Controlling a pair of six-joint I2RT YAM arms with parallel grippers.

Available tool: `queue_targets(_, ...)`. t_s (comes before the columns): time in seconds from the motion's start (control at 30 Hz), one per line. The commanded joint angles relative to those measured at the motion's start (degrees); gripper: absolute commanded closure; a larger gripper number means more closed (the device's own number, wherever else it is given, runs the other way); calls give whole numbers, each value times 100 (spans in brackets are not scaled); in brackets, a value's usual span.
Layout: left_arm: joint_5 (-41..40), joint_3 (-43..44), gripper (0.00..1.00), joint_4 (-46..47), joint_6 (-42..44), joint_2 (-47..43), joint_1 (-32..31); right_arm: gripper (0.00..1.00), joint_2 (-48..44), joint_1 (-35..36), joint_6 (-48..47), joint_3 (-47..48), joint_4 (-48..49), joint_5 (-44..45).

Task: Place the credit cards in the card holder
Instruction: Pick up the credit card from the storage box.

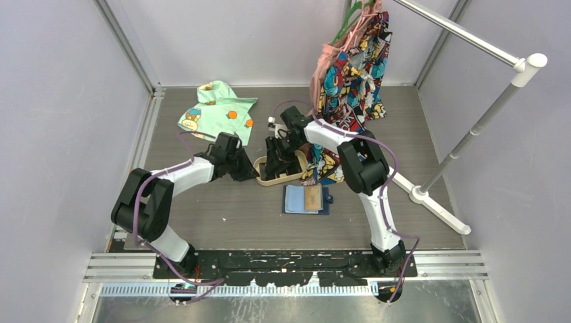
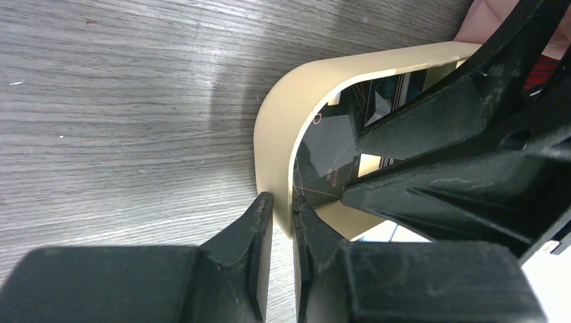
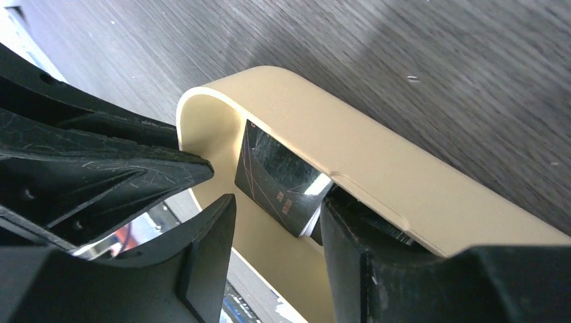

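Black, scuffed plastic fingers (image 2: 261, 222) of the left end effector (image 2: 283, 202) fill the bottom of the left wrist view. They are clenched on the thin wall of the tan tray (image 2: 289, 101), one finger outside and one inside. This tray is a smooth, matte oval with a rounded end and an upright rim, and it rests on the grey wood-grain bench (image 2: 121, 101).

From the other side, the right end effector (image 3: 277, 202) reaches down into the tray. Its two fingers stand apart, released, with a dark card (image 3: 276, 182) between them. That card is thin, glossy and rectangular, with fine pale lines, and it leans tilted against the tray's inner wall. Behind it, a second dark card with pale stripes (image 2: 397, 87) is partly hidden by the fingers. At least two of the credit cards therefore lie in the tray; whether more lie beneath cannot be told.

Near the tray, toward the arm bases, the card holder (image 1: 293, 200) lies open and flat, with pale blue-grey pockets and a navy edge. One orange-tan card (image 1: 312, 196) sits on it; whether it is tucked into a pocket cannot be told.

Farther back, one crumpled green printed cloth (image 1: 217, 111) lies on the bench, and one comic-print garment (image 1: 353, 74) hangs from a white rail (image 1: 471, 40).
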Motion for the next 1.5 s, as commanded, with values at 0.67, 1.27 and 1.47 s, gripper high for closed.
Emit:
queue_targets(0.67,-101,233,84,-116,60,-19,-51,65,-408,-265,1323,-766,1426,-1061)
queue_targets(1.27,-94,264,84,-117,60,12,-51,80,-499,-272,1578,-983,1891,-1417)
queue_targets(1.47,-88,273,84,-119,60,21,-51,74,-313,-254,1586,-867,1815,-1441)
